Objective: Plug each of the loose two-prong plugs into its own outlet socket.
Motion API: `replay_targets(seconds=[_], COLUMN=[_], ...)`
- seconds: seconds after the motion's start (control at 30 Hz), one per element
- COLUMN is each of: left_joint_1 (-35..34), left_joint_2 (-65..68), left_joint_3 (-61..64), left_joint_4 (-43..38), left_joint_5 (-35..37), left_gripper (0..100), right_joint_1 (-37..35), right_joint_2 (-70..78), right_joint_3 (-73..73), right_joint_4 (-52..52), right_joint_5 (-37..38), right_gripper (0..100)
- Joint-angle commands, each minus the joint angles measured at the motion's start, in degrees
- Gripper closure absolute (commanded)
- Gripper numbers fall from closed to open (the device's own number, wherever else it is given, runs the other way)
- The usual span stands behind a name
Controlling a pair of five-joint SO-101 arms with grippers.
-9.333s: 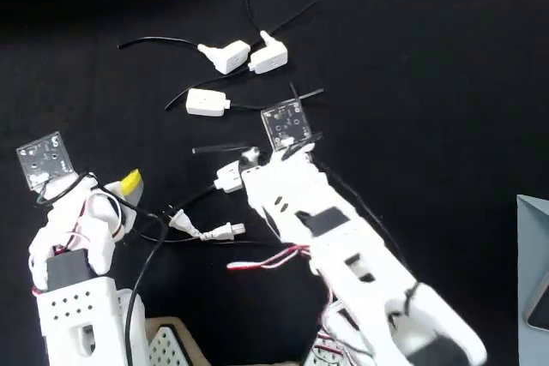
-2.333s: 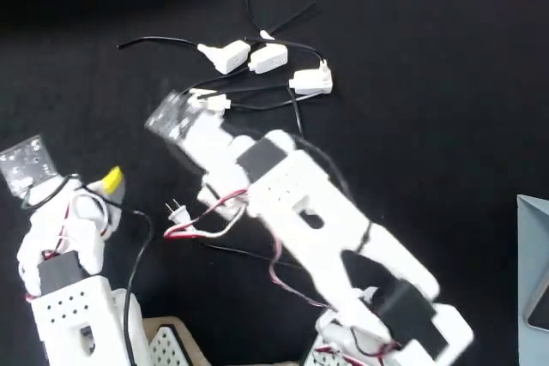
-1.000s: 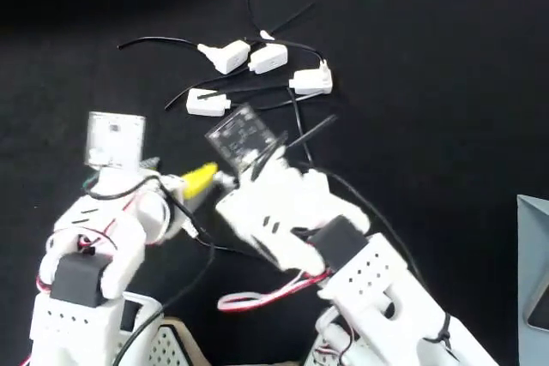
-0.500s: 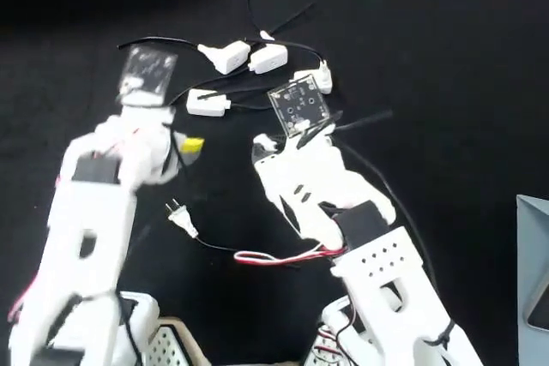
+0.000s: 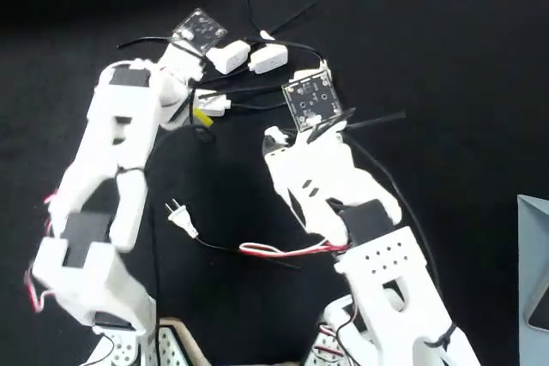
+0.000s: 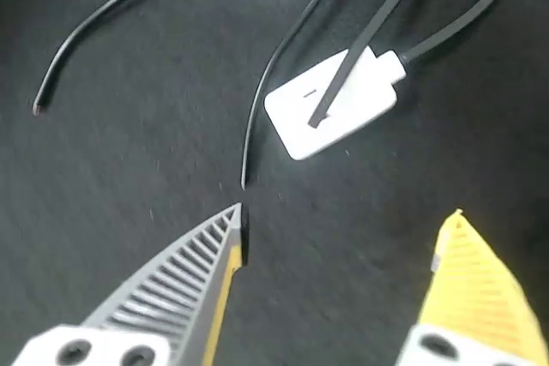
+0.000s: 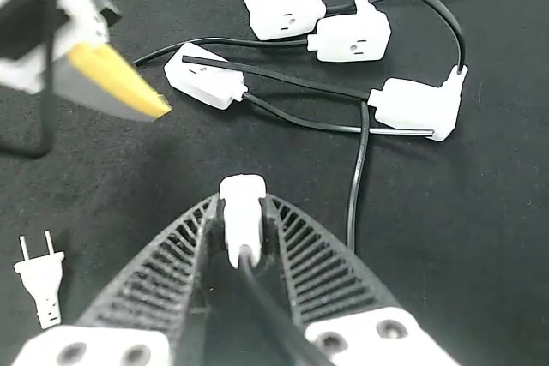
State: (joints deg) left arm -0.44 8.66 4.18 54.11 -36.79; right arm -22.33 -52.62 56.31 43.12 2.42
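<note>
Several white outlet sockets lie at the far side of the black table: one (image 5: 225,56), a second (image 5: 268,58), a third (image 5: 310,81) and a flat one (image 5: 208,103). My left gripper (image 6: 343,246) hangs open just short of the flat socket (image 6: 334,109), with nothing between its yellow finger (image 5: 201,115) and grey finger. Nearer the middle, my right gripper (image 7: 242,203) is shut on a white two-prong plug (image 7: 243,229), whose black cord runs back under the wrist. It points toward the flat socket (image 7: 206,77). A second loose plug (image 5: 182,219) lies flat on the table in front of the arms.
Black cords (image 5: 257,92) cross between the sockets and trail off toward the table's far edge. A red and white wire (image 5: 283,250) loops by the right arm's base. A pale blue object (image 5: 533,272) sits at the right edge.
My left arm has swung farther out toward the sockets, its open gripper now beside the flat one. The right gripper, still holding its plug, lifted higher. The loose plug stayed put.
</note>
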Motion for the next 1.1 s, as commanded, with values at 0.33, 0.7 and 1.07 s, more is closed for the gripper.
replay_targets(seconds=[0.33, 0.7, 1.07], left_joint_1=[2.3, 3.1, 5.8], left_joint_2=[22.6, 26.9, 18.5], left_joint_3=[-22.5, -23.0, -23.0], left_joint_4=[-1.0, -0.1, 26.2], left_joint_5=[-13.8, -10.9, -11.0], left_gripper=[66, 80, 97], right_joint_1=[0.6, 0.6, 0.6], right_joint_2=[-1.2, -1.2, -1.2], right_joint_3=[-0.1, -0.1, 0.0], right_joint_4=[-1.2, -1.2, -1.1], right_joint_5=[0.3, 0.3, 0.3], right_gripper=[98.6, 98.6, 98.6])
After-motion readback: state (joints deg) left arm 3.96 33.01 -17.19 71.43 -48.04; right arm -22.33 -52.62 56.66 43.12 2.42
